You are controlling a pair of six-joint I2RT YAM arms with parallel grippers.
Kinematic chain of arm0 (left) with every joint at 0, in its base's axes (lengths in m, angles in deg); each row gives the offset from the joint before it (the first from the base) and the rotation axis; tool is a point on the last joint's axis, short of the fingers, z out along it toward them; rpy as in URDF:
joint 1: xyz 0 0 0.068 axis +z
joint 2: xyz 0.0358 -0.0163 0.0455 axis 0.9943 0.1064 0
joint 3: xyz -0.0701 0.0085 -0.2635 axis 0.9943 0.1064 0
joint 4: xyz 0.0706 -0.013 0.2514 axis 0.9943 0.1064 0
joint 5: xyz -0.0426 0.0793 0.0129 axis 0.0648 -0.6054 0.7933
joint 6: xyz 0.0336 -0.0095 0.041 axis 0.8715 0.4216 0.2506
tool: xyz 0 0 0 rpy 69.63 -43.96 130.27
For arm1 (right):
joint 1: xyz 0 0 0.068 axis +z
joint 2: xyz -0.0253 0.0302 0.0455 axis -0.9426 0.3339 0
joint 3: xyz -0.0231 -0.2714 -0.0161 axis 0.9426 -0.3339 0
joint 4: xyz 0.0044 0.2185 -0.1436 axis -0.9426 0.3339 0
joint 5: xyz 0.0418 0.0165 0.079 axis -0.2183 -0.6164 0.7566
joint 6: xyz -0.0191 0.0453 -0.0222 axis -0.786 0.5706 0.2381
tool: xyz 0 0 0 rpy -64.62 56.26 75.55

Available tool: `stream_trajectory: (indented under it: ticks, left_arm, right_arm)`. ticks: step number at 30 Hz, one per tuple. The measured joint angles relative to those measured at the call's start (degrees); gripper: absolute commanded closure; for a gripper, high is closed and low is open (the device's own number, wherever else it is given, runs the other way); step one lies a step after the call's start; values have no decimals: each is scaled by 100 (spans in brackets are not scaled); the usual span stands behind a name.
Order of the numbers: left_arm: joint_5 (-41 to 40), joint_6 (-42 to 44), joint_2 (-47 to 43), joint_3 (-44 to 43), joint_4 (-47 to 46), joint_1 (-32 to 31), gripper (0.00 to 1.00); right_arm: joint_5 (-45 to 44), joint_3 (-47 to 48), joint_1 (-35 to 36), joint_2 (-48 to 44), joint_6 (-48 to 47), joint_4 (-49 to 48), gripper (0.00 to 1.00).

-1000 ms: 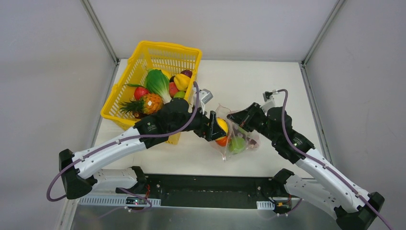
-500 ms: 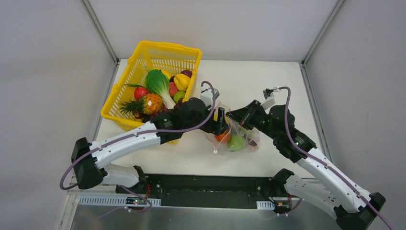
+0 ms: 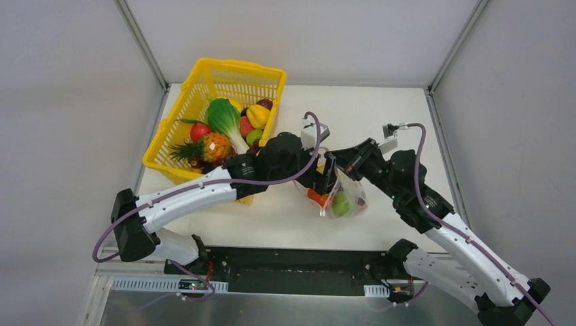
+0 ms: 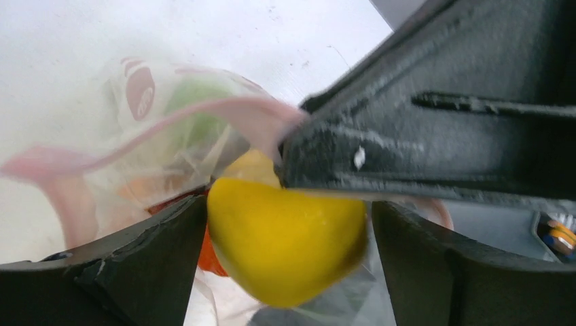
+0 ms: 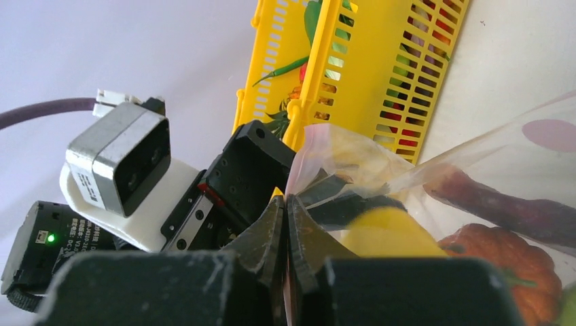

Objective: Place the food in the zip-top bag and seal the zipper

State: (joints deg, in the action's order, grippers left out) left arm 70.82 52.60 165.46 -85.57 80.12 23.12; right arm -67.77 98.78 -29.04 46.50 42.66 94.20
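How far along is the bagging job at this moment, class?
Done: an orange piece and a green piece sit inside the zip-top bag. In hand: the right gripper pinches the bag's mouth while the open left gripper straddles a yellow lemon there. Left: food in the yellow basket, and the zipper is unsealed.

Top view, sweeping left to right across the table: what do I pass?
Yellow plastic mesh basket → clear crinkly zip-top bag → right arm's white forearm. The left tool and right tool overlap the bag's mouth, so they are left unplaced.
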Motion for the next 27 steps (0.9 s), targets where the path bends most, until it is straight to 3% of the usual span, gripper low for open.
stream_trajectory:
  ticks: [4,15,20,23,27]
  left_arm:
    - [92,133,-229,42,103,9,2]
    - [-146,415,-1130,66,468,13,7]
    - [-942,723,-1676,66,1058,52,1]
    - [-1506,822,-2002,72,1593,352,1]
    - [-1943,813,-2444,299,2138,1419,1]
  right_arm:
    - [-160,-26,2,-59,129,-9,94]
    - [-472,-153,0,-188,297,-35,94]
    - [-608,-197,0,-234,129,20,94]
    - [-603,-234,0,-254,-7,94,94]
    - [-557,-321,0,-254,-103,181,94]
